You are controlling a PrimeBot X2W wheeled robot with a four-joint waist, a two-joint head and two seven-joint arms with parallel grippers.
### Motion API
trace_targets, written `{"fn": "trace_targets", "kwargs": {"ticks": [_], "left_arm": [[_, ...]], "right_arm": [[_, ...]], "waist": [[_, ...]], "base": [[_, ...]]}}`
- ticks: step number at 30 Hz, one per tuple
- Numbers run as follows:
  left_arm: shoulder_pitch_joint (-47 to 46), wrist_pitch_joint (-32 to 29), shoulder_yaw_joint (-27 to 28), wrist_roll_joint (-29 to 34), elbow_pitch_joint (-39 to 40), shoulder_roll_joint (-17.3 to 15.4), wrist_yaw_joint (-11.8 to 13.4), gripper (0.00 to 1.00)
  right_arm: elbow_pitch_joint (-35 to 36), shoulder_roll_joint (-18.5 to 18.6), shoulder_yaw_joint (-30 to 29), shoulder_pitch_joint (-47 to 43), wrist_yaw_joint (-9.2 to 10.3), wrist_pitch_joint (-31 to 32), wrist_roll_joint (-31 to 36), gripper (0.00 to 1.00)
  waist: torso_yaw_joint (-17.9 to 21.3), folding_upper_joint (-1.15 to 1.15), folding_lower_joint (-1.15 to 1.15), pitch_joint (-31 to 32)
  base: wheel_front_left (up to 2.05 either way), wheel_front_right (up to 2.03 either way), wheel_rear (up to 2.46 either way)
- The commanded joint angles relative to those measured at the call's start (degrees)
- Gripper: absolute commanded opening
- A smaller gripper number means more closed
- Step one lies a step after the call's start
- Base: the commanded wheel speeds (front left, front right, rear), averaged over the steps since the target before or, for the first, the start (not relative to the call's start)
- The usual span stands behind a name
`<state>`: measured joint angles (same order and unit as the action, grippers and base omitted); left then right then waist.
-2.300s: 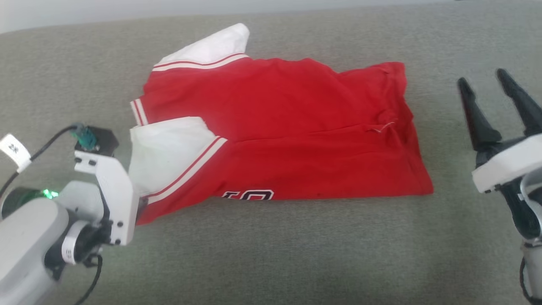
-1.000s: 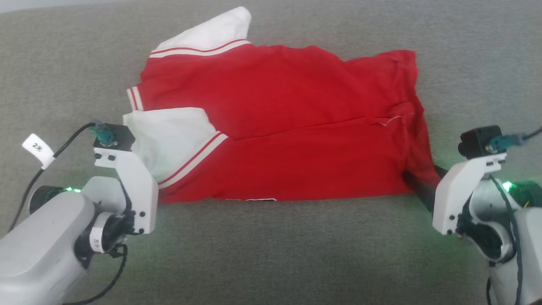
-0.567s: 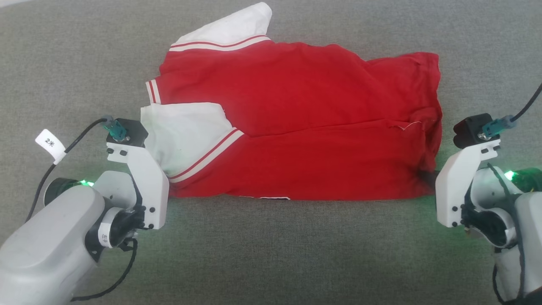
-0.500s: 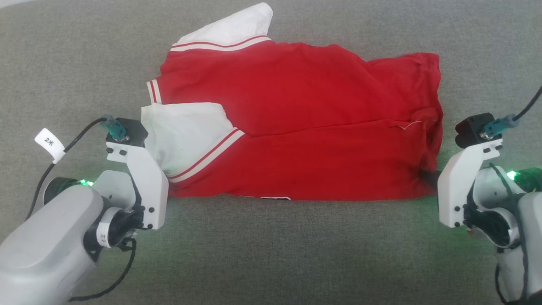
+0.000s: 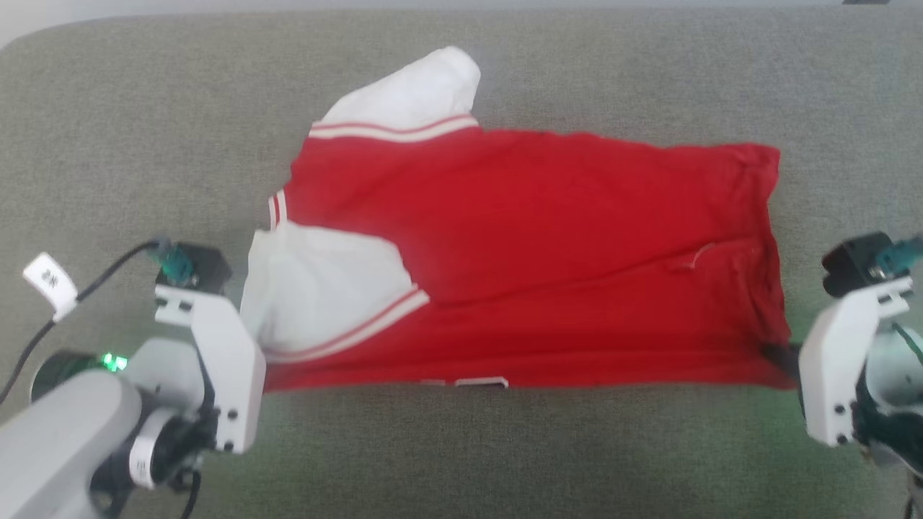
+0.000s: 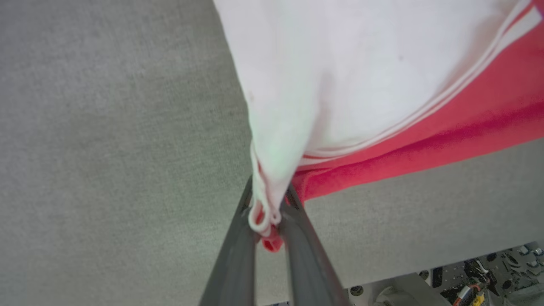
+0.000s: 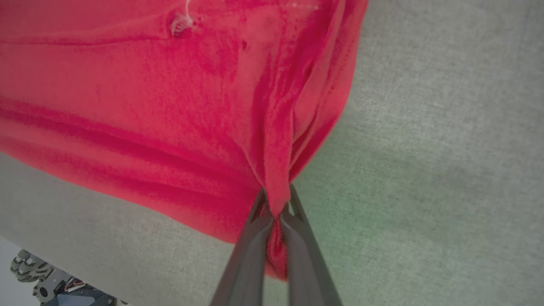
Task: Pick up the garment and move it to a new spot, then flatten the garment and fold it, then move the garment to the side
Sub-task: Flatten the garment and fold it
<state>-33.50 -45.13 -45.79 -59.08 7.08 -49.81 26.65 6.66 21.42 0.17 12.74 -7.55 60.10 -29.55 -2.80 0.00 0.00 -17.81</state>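
Head view, left to right: left fingers, 1 garment (image 5: 533, 238), right fingers. Left fingers (image 6: 238, 255) are pinched tight on the near white sleeve (image 5: 324, 288) corner. Right fingers (image 7: 248, 255) are clamped on the red hem corner. Garment lies spread mid-bench (image 5: 461, 447): red body, 2 white sleeves, far sleeve (image 5: 411, 94) sticking out, striped trim, near edge straight between grips.

Grey-green woven upholstery (image 5: 505, 454), pale wall strip (image 5: 14, 18) along its far edge

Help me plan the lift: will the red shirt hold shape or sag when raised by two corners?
Likely floppy: the garment bunches into folds where the right gripper pinches it. Probably light: the left gripper holds it by a small pinch.
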Motion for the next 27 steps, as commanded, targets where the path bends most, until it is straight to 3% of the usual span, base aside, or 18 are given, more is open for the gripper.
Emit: {"fn": "trace_targets", "kwargs": {"ticks": [1,4,7,10,14,16,17,18,19,20,21,22,27], "left_arm": [[1.04,-0.44,0.26,0.0,0.42,-0.8,0.81,0.0],[4.67,-0.6,0.36,-0.45,5.6,-3.17,4.45,0.0],[7.19,0.2,0.37,-1.18,7.25,-3.49,6.01,0.0],[9.04,0.97,0.01,-1.73,6.76,-2.94,6.25,0.0],[10.18,2.29,-0.55,-2.41,3.53,-1.17,4.76,0.0],[9.82,2.99,-0.88,-2.1,1.3,-0.27,3.8,0.28],[9.71,3.39,-0.7,-2.61,0.24,0.57,3.23,0.36],[9.52,3.72,-0.63,-2.7,-0.71,1.01,2.68,0.47],[9.2,4.06,-0.79,-2.28,-1.72,1.0,2.24,0.86],[9.05,4.2,-0.73,-2.26,-2.58,1.14,1.98,1.0],[8.8,4.16,-0.64,-2.46,-3.14,1.2,1.61,1.0],[8.54,4.2,-0.53,-2.38,-3.46,1.01,1.39,1.0],[7.71,3.63,1.05,-3.08,-1.65,-1.22,1.82,1.0]], "right_arm": [[0.64,0.13,-0.58,-1.08,0.13,0.59,-0.23,0.0],[5.26,-0.68,-3.38,-5.09,0.13,3.51,-0.31,0.0],[6.73,-2.22,-4.94,-7.77,0.13,4.24,-0.09,0.0],[6.02,-4.11,-5.53,-9.42,0.13,4.07,0.09,0.0],[2.38,-5.8,-4.63,-9.65,0.13,2.78,1.02,0.0],[0.33,-6.52,-4.02,-9.02,0.13,1.54,1.03,0.0],[-0.51,-6.56,-3.62,-8.57,0.13,1.01,1.16,0.0],[-1.39,-6.52,-3.31,-7.94,0.13,0.14,1.49,0.27],[-2.39,-6.73,-3.14,-7.47,0.14,-0.45,1.54,0.44],[-3.11,-6.74,-2.77,-7.03,0.13,-0.83,1.57,0.51],[-3.63,-6.71,-2.43,-6.58,0.14,-1.36,1.61,0.93],[-4.03,-6.72,-2.35,-6.21,0.14,-1.76,1.55,1.0],[-3.98,-5.72,-2.36,-5.62,0.15,-3.27,1.19,1.0]], "waist": [[-0.06,0.0,0.0,0.07],[-0.16,0.0,0.0,-0.1],[-0.19,0.0,0.0,-0.43],[0.01,0.0,0.0,-0.81],[0.47,0.0,0.0,-1.31],[0.77,0.0,0.0,-1.48],[0.86,0.0,0.0,-1.51],[0.97,0.0,0.0,-1.53],[1.13,0.0,0.0,-1.49],[1.24,0.0,0.0,-1.42],[1.32,0.0,0.0,-1.3],[1.42,0.0,0.0,-1.11],[1.98,0.0,0.0,0.18]], "base": [[0.0,0.0,0.0],[0.0,0.0,0.0],[0.0,0.0,0.0],[0.0,0.0,0.0],[0.0,0.0,0.0],[0.0,0.0,0.0],[0.0,0.0,0.0],[0.0,0.0,0.0],[0.0,0.0,0.0],[0.0,0.0,0.0],[0.0,0.0,0.0],[0.0,0.0,0.0],[0.0,0.0,0.0]]}}
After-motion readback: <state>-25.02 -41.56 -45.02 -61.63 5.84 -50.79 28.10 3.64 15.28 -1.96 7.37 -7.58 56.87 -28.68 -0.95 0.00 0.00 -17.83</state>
